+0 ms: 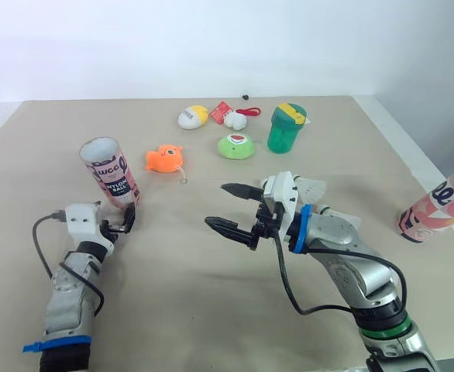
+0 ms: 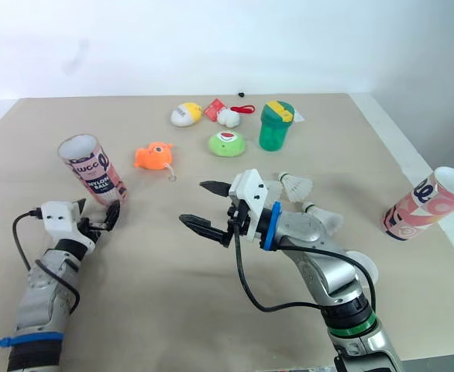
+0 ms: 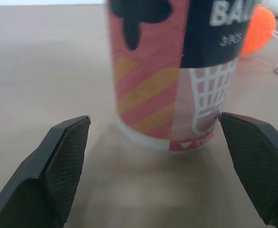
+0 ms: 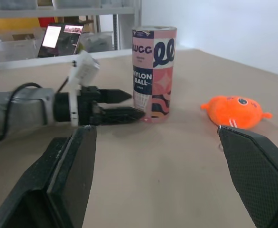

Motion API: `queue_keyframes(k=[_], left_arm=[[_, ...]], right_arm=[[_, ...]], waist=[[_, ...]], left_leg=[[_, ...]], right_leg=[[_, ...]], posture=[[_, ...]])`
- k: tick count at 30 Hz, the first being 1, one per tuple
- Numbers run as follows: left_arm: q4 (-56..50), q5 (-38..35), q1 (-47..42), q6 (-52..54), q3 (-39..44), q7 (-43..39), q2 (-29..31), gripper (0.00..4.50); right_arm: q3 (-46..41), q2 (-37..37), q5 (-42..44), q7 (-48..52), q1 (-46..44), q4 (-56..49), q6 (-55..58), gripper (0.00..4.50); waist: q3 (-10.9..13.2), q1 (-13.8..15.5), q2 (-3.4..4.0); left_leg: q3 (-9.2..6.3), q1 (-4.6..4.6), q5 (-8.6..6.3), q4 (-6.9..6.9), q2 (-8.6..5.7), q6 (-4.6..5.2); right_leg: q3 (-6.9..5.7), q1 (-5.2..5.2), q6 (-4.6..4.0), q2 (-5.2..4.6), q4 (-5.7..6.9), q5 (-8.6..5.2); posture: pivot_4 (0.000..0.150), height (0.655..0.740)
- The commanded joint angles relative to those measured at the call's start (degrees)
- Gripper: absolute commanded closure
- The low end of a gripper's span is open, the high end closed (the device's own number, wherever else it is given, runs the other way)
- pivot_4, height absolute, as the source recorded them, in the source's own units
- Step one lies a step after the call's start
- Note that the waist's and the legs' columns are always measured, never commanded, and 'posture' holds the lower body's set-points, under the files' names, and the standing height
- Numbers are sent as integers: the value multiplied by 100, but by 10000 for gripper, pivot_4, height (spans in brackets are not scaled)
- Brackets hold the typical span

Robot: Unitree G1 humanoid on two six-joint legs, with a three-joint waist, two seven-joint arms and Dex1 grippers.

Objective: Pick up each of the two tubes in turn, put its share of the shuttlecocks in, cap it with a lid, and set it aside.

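A pink and navy shuttlecock tube [image 1: 109,172] stands upright with its top open at the table's left. My left gripper [image 1: 126,219] is open right at its base; in the left wrist view the tube [image 3: 177,71] rises just beyond the spread fingertips [image 3: 72,137]. A second tube [image 1: 438,208] stands upright at the right edge. White shuttlecocks [image 2: 295,184] lie beside my right forearm. My right gripper [image 1: 215,204] hangs open and empty above mid-table, pointing toward the left tube [image 4: 153,73] and the left gripper [image 4: 132,104].
An orange fish toy [image 1: 164,159] lies right of the left tube. Further back are a green round toy [image 1: 236,146], a green cup [image 1: 286,128], a yellow-white egg toy [image 1: 193,116] and small red and white items [image 1: 231,116]. A white round piece [image 2: 361,266] lies behind my right arm.
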Motion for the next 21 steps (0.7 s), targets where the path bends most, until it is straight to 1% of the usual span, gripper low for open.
queue_keyframes(k=[1,6,9,21], left_arm=[[743,23,-325,-204,-66,-177,74,0],[1805,126,-979,-535,-120,-314,173,0],[2261,112,-1288,-681,-102,-366,177,0],[3079,105,-1838,-1086,-108,-431,89,0]], right_arm=[[-5,90,1,22,-81,-131,10,1406],[-41,163,-27,-69,-31,-194,87,1406],[-61,180,-49,-106,17,-240,109,1406],[-87,233,-131,-230,134,-298,106,1406]], waist=[[-1,0,1],[-2,4,4],[-3,3,6],[-3,6,7]], left_leg=[[-2,0,3,0,0,2],[-17,1,29,-2,0,2],[-24,2,48,-5,0,2],[-28,2,89,-8,-1,5]], right_leg=[[-1,1,2,1,0,1],[-15,6,26,2,0,2],[-22,8,26,4,0,17],[-25,9,28,3,0,55]], posture=[[1500,7400],[1500,7400],[1500,7400],[1500,7400]])
